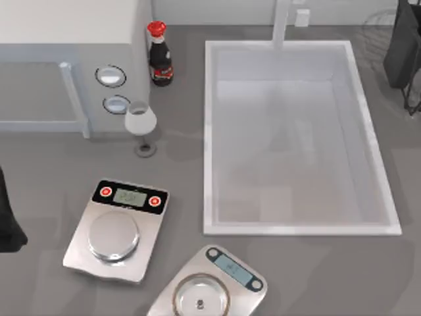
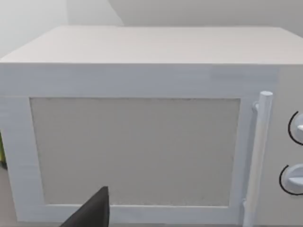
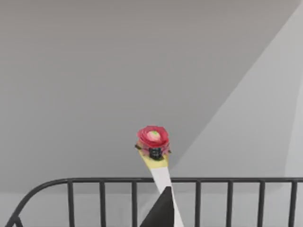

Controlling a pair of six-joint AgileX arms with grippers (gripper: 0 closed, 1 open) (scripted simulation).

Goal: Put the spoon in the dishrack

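Holding the spoon (image 3: pixel 161 177) upright, the right gripper (image 3: pixel 163 213) at the table's far right corner pinches its cream handle, red end uppermost, just above the dishrack (image 3: pixel 142 189) rail. Left arm (image 1: pixel 8 224): parked at the table's left edge, facing the microwave (image 2: pixel 142 142); whether its claw is spread or pressed together cannot be told. Also on the table: sink basin (image 1: pixel 296 227), two scales (image 1: pixel 118 230), sauce bottle (image 1: pixel 159 56), wine glass (image 1: pixel 141 125).

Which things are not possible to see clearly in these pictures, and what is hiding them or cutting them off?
- Right gripper, right wrist view: the lower edge cuts it off, so its grip on the spoon cannot be judged.
- Spoon handle, right wrist view: the lower part runs out at that edge.
- Dishrack, right wrist view: just the top rail and bars are in frame; in the top view, the right arm covers much of it.
- Left gripper, left wrist view: one dark finger tip, cut off.
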